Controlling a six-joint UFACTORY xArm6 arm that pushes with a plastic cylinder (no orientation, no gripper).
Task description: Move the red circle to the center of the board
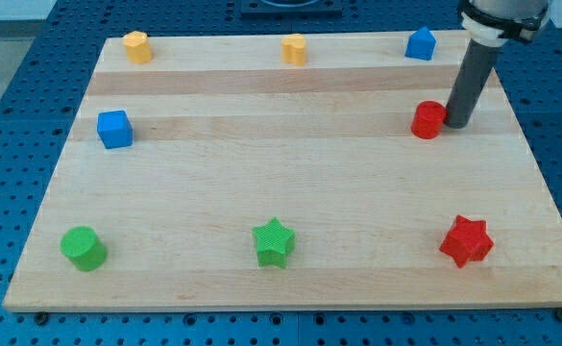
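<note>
The red circle [427,120] is a short red cylinder on the wooden board [290,183] at the view's right, in the upper half. My tip [455,125] rests on the board right beside the circle's right side, touching it or nearly so. The dark rod rises from there toward the view's top right corner.
A blue triangular block [420,43], a yellow block [294,49] and another yellow block [137,46] line the top edge. A blue cube [114,129] is at the left. A green cylinder [83,248], a green star [274,241] and a red star [466,240] line the bottom.
</note>
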